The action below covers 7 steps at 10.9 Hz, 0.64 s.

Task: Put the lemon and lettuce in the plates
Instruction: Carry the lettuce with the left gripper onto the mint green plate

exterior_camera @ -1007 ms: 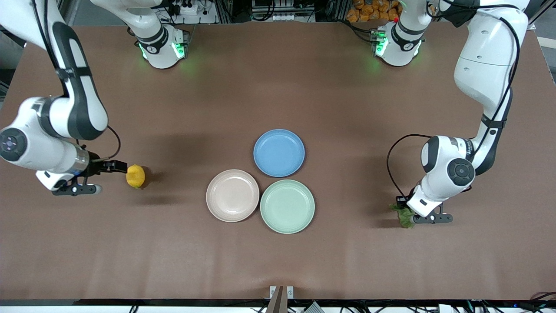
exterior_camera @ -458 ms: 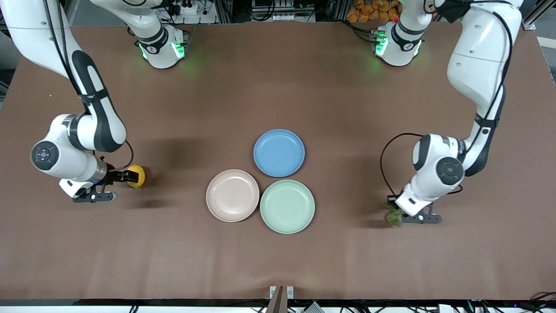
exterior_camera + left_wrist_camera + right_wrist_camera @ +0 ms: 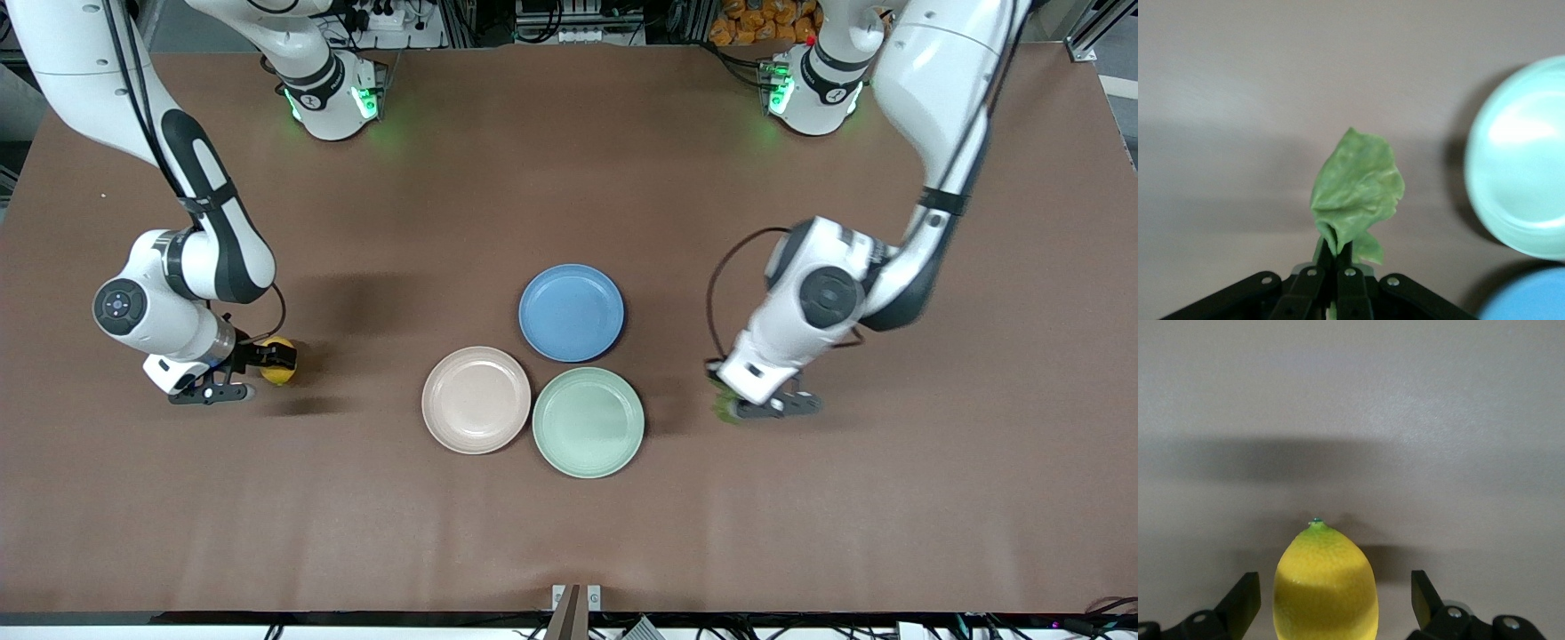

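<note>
the worktop (image 3: 569,533) is plain matte brown, and on it sit a pale beige-pink plate (image 3: 476,400), a pale mint green plate (image 3: 588,422) and a blue plate (image 3: 571,312). the lemon (image 3: 1325,583) is bright yellow with a small green tip, the lettuce (image 3: 1357,191) a light, wrinkled green.

You have a blue plate (image 3: 571,312) sitting on the brown table (image 3: 569,524) near the middle, empty, a corner of it also showing in the left wrist view. Along the table's edge nearest the front camera sits a small grey bracket (image 3: 575,597).
</note>
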Each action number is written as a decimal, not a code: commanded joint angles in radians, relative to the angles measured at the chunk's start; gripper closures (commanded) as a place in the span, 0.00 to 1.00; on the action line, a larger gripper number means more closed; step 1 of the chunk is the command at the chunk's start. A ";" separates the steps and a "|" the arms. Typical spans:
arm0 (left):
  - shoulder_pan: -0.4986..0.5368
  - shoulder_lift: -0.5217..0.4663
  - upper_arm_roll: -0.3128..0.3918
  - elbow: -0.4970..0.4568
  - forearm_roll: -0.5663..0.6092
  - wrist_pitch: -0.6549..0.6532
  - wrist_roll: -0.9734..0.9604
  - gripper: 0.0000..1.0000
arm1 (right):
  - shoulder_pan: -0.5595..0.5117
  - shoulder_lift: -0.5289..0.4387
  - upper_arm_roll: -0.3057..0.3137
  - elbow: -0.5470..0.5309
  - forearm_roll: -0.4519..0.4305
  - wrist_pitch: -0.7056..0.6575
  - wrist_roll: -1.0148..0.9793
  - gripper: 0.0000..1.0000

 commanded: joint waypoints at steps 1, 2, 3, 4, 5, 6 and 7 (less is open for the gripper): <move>-0.168 0.017 -0.011 0.035 0.034 0.000 -0.189 1.00 | -0.027 0.004 0.025 -0.021 0.004 0.027 -0.015 0.00; -0.225 0.046 -0.006 0.085 0.046 0.011 -0.257 1.00 | -0.027 0.007 0.025 -0.021 0.004 0.030 -0.015 0.00; -0.258 0.068 -0.003 0.130 0.074 0.018 -0.299 1.00 | -0.027 0.013 0.025 -0.021 0.004 0.031 -0.015 0.00; -0.285 0.094 -0.003 0.164 0.095 0.038 -0.307 1.00 | -0.027 0.021 0.026 -0.021 0.004 0.039 -0.015 0.00; -0.305 0.120 -0.002 0.179 0.112 0.095 -0.309 1.00 | -0.027 0.031 0.026 -0.021 0.004 0.050 -0.015 0.00; -0.309 0.148 0.012 0.177 0.149 0.180 -0.307 1.00 | -0.026 0.044 0.026 -0.021 0.004 0.067 -0.015 0.00; -0.312 0.183 0.020 0.180 0.211 0.262 -0.306 1.00 | -0.027 0.051 0.033 -0.019 0.004 0.071 -0.015 0.00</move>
